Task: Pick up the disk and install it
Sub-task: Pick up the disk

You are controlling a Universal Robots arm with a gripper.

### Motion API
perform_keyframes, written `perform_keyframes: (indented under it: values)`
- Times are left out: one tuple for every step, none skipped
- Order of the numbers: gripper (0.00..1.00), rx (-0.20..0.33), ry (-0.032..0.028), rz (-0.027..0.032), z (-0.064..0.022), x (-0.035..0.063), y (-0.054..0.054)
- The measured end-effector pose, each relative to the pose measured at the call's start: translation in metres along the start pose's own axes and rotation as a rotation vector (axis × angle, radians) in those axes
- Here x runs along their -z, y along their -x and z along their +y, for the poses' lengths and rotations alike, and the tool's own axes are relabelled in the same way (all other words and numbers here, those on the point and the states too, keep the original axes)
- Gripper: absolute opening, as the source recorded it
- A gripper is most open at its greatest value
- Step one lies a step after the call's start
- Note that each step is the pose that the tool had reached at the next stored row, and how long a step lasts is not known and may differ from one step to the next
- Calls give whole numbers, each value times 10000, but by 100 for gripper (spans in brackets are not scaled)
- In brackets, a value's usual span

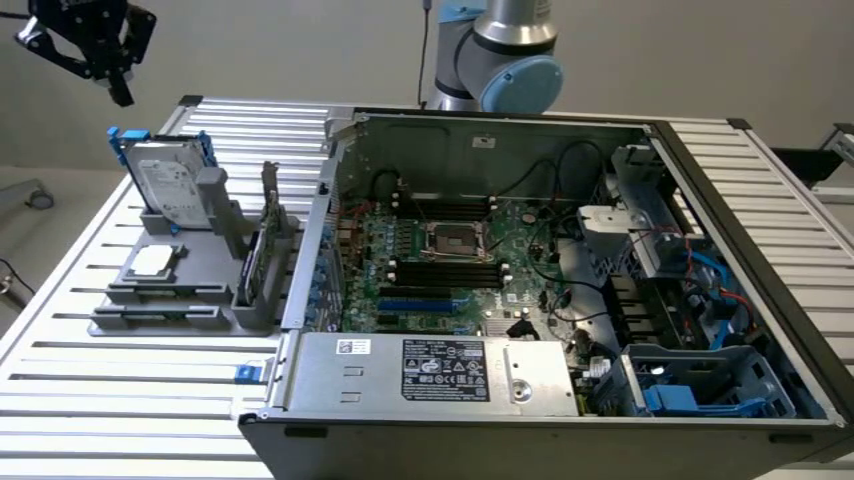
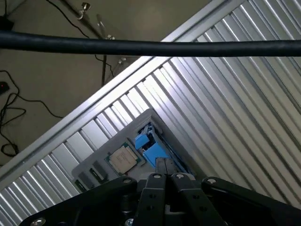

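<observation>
At the exterior view's left, the disk (image 1: 171, 185) stands upright in the grey holder (image 1: 174, 300) on the slatted table (image 1: 80, 400), beside the open computer case (image 1: 467, 140). The gripper (image 1: 118, 92) hangs well above it, jaws pressed together, holding nothing.
</observation>
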State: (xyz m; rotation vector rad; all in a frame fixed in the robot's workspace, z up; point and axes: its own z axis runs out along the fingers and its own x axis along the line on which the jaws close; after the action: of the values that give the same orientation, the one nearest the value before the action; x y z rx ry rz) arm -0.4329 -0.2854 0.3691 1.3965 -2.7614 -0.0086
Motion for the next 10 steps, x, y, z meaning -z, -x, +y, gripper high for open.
perform_keyframes:
  values:
    - [11, 179, -8, 4, 0, -3, 0]
    - [11, 360, -14, 10, 0, -5, 0]
    - [11, 539, -21, 14, 0, -7, 0]
    - [11, 719, -29, 19, 0, -8, 0]
    - [11, 903, -36, 24, 0, -10, 0]
    - [11, 1083, -43, 28, 0, -12, 0]
    - [11, 1263, -50, 33, 0, -13, 0]
    - [11, 1442, -57, 38, 0, -14, 0]
    - [11, 1634, -65, 43, 0, -16, 1]
    - [11, 1813, -72, 47, 0, -16, 1]
